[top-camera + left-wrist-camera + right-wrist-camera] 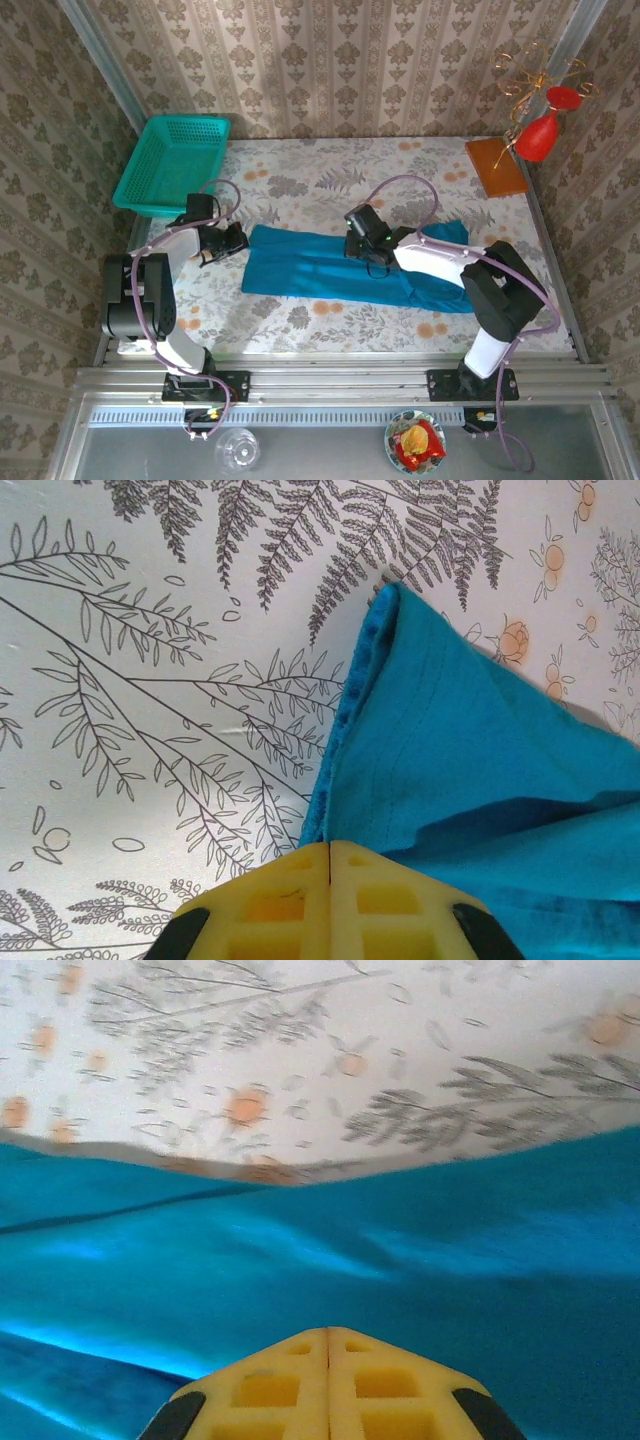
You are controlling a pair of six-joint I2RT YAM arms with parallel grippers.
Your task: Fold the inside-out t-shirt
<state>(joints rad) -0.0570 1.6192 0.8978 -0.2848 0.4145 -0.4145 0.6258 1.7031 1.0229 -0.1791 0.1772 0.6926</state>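
Across the middle of the floral tabletop [320,180], the inside-out t-shirt [310,268] is found laid flat as a long blue-teal band, running from left of centre to the right side. The left jaws are located just at the band's left end and are shut tight, with no gap between them. In the left wrist view, a folded edge of the shirt [470,750] is seen to run right up to their tips, but whether any cloth is pinched cannot be told. The right jaws are positioned low over the middle of the band, near its far edge, and are slightly open. In the right wrist view, the shirt [300,1280] is spread beneath and ahead of them, and a grip on it cannot be confirmed. A teal mesh basket [172,165] is noted at the far left corner, well apart from the shirt.
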